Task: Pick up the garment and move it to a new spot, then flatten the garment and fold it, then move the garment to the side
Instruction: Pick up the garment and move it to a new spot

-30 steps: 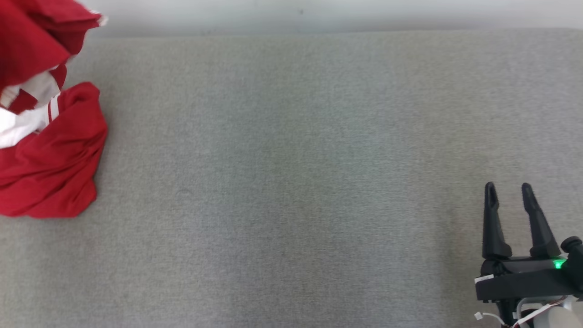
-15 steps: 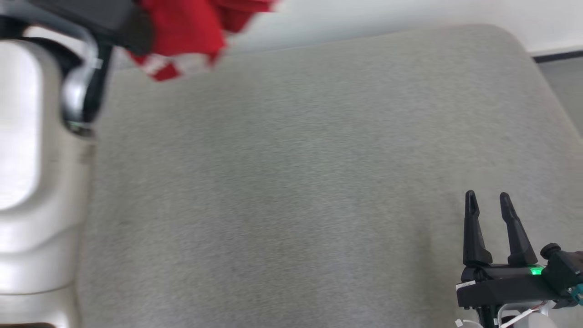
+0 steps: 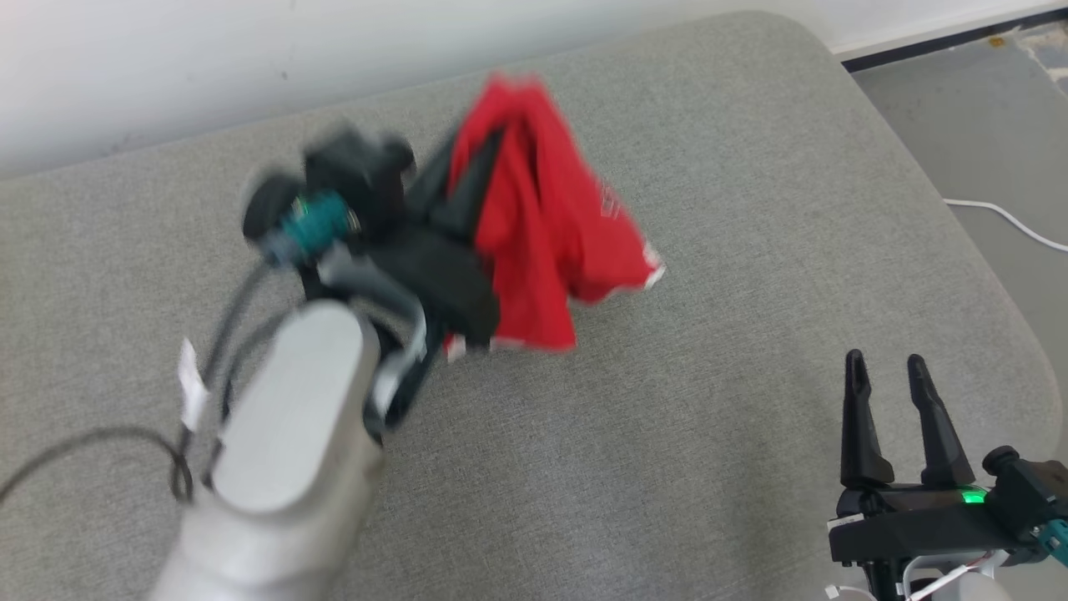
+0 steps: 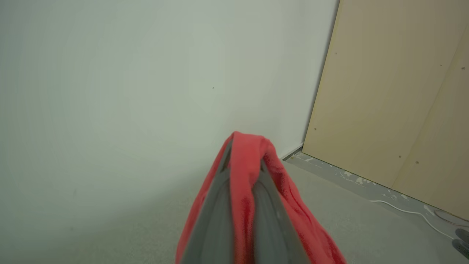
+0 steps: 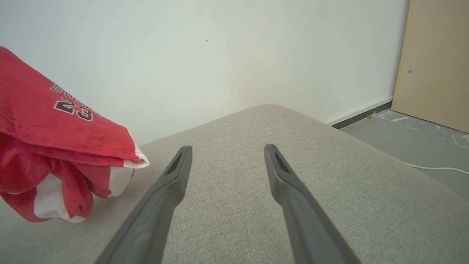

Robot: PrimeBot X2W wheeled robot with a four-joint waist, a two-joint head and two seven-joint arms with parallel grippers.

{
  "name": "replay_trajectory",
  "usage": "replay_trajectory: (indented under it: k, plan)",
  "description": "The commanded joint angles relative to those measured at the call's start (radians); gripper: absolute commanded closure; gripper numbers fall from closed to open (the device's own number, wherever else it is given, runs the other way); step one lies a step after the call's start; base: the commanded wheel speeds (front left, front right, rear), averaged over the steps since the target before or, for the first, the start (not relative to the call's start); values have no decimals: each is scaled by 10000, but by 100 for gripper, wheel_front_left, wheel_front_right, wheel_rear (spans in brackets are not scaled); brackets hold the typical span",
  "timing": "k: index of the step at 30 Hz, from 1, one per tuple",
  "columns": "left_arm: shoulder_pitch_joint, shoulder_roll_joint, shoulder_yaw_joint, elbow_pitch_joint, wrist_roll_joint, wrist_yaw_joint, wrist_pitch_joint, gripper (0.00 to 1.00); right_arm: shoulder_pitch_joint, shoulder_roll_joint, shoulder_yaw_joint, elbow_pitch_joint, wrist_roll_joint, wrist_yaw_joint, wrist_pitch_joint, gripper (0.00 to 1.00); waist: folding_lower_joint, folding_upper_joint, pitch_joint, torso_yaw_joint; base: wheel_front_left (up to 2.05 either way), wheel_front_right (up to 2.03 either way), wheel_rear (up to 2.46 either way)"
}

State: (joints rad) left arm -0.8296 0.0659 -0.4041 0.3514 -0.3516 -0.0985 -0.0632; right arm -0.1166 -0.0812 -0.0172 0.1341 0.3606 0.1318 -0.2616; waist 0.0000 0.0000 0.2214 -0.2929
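Observation:
The garment (image 3: 542,225) is a red jersey with white trim and a printed number, bunched up and hanging above the middle of the grey cushioned surface (image 3: 709,401). My left gripper (image 3: 488,146) is shut on its upper fold, and in the left wrist view red cloth (image 4: 243,172) is pinched between the two fingers and drapes over them. The garment (image 5: 58,146) also hangs at the left of the right wrist view. Near the lower right, my right gripper (image 3: 884,367) stands open over bare cushion, well apart from the garment; its own view shows the gripper (image 5: 227,152) holding nothing.
The cushion's rounded far right corner (image 3: 801,37) borders a grey floor with a white cable (image 3: 1010,221). A white wall (image 3: 167,58) runs behind the cushion, and a beige panel (image 4: 395,91) stands to the right. My left forearm (image 3: 284,451) crosses the lower left.
The head camera has swung to the right, bringing the cushion's corner and the floor into view. My left arm has carried the garment off the surface and over toward the middle. The right gripper stays open.

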Motion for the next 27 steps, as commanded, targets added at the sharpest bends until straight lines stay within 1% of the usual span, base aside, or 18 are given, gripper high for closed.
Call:
replay_trajectory:
  k: [1,3,6,7,8,9,11,14,16,20,22,23,27]
  plan:
    - [580,-18,-99,315,-33,147,-245,100,-72,51,73,17,37,-21,-50,0,0,0,96,7,0,0,0]
    - [1194,-81,-285,727,-247,266,-444,100,-90,45,64,17,48,-21,-50,0,0,0,134,79,0,0,0]
    - [1829,-112,-657,1359,-228,415,-719,100,-107,17,69,34,32,-21,-50,0,0,0,152,237,0,0,0]
    - [2036,-108,-758,1554,-347,428,-776,59,-109,-4,62,33,31,-21,-50,0,0,0,150,308,0,0,0]
    - [2189,-116,-842,1758,-463,443,-793,13,-120,-23,74,43,34,-21,-49,0,0,0,142,366,0,0,0]
    - [2231,-132,-943,1828,-481,444,-925,0,-126,-51,97,49,42,-21,-50,0,0,0,129,436,0,0,0]
    - [2273,-153,-1155,1837,-690,377,-1151,0,-86,-138,88,51,65,-21,-50,0,0,0,63,635,0,0,0]
    - [2098,-154,-1495,1498,-999,468,-1459,0,40,-225,137,84,47,-21,-50,0,0,0,-107,947,0,0,0]
    - [1994,-140,-1594,1162,-1199,589,-1614,0,109,-290,136,74,39,-21,-50,0,0,0,-249,1171,0,0,0]
    - [1988,-140,-1408,424,-1449,876,-1830,0,282,-413,93,23,2,-21,-51,0,0,0,-537,1637,0,0,0]
    - [2138,50,-1215,155,-1378,1010,-1890,0,406,-456,67,-6,-30,-21,-51,0,0,0,-679,1871,0,0,0]
    - [2138,50,-1215,155,-1378,1010,-1890,0,406,-456,67,-6,-30,-21,-51,0,0,0,-679,1871,0,0,0]
    - [2639,671,-745,-319,-1131,1279,-1983,0,529,-551,93,-86,-105,-21,-51,0,0,0,-890,2290,0,0,0]
